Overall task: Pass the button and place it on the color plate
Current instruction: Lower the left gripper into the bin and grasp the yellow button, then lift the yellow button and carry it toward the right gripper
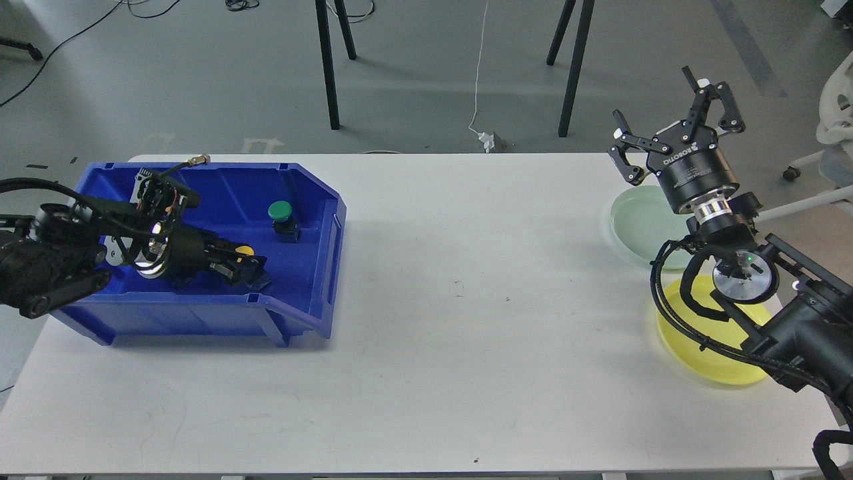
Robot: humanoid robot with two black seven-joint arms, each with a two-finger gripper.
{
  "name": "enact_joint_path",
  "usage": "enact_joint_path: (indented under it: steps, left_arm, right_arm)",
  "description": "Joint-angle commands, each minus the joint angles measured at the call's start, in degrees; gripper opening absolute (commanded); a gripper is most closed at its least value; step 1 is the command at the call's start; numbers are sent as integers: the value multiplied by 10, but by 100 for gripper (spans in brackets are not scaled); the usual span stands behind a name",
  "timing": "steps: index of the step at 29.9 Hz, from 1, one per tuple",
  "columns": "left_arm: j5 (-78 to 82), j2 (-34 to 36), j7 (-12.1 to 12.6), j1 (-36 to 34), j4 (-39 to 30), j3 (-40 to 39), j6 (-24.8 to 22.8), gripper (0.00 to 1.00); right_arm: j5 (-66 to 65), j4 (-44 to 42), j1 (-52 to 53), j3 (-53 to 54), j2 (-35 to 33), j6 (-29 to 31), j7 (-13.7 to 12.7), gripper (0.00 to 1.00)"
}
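Observation:
A yellow button [245, 251] lies inside the blue bin [313, 200] at the left of the table, right at the fingertips of my left gripper [250, 265]. The gripper is reached down into the bin; its dark fingers blur together, so I cannot tell whether they hold the button. A green button [280, 211] on a black base stands further back in the bin, apart from the gripper. My right gripper [653, 93] is open and empty, raised above the far right edge of the table. A pale green plate [636, 223] and a yellow plate [700, 353] lie beneath my right arm.
The white table [466, 300] stretches between the bin and the plates. Black stand legs [330, 67] and a white cable [476, 80] are on the floor beyond the far edge. A chair base [833, 120] stands at the far right.

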Motion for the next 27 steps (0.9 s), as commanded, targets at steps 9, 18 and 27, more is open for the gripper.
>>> enact_joint_path:
  steps: [9, 18, 27]
  left_arm:
    - [-8, 75, 0, -84, -72, -58, -18, 15]
    - [-41, 181, 0, -115, -226, -251, -124, 15]
    - [-282, 171, 0, -108, -278, -323, -83, 16]
  right_arm:
    - [0, 0, -1, 1, 0, 0, 0, 99]
    - [-3, 50, 3, -7, -3, 0, -9, 99]
    - [-137, 105, 91, -93, 24, 0, -36, 99]
